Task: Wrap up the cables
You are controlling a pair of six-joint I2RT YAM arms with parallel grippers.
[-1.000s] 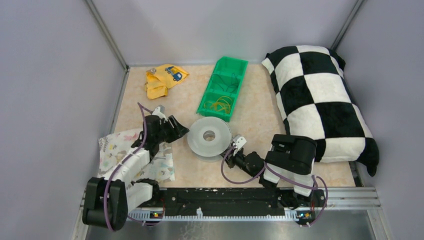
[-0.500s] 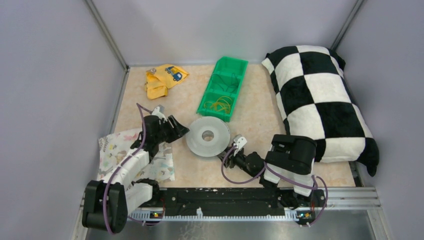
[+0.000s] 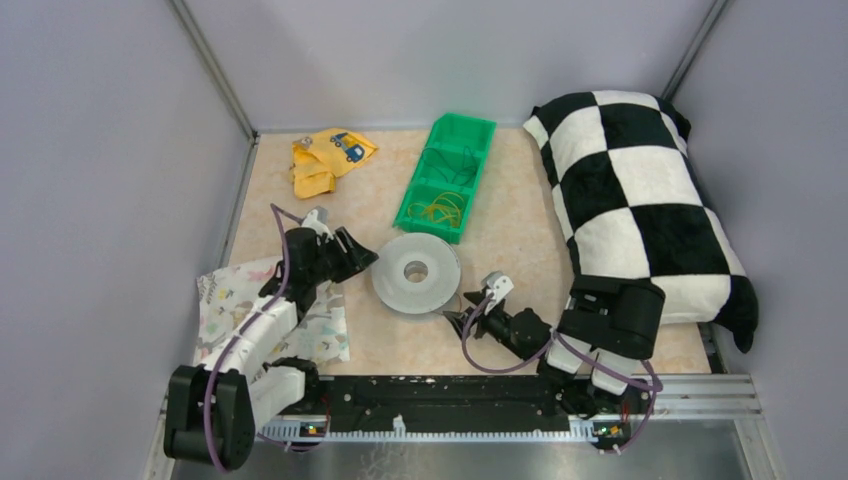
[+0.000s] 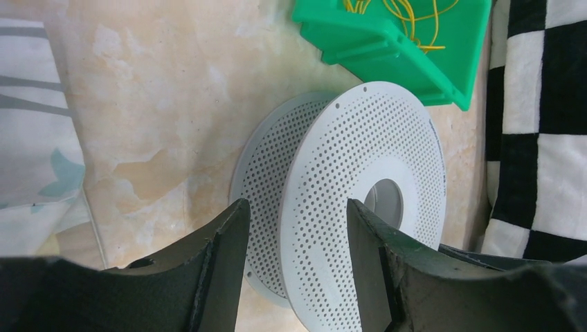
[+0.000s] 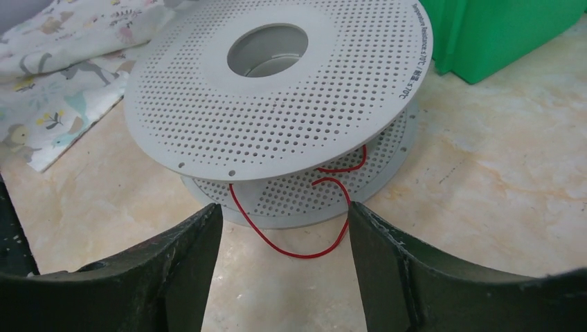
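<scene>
Top external view: the left arm reaches forward over a patterned cloth [image 3: 225, 300], left tool [image 3: 352, 258] spread at the left rim of the grey spool [image 3: 417, 272], mid-bench [image 3: 520, 220]. The right arm lies low, angled left. The right tool [image 3: 462, 318] is spread and empty, facing the red cable [image 5: 304, 256] looping from the spool.

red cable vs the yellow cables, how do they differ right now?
Place: the red cable trails from between the flanges of the spool onto the table; the yellow cables lie in the near compartment of the green bin.
Count: the red cable shows as one strand in an open loop; the yellow cables are a tangle of several loops.
Shared: both are thin and slack.
</scene>
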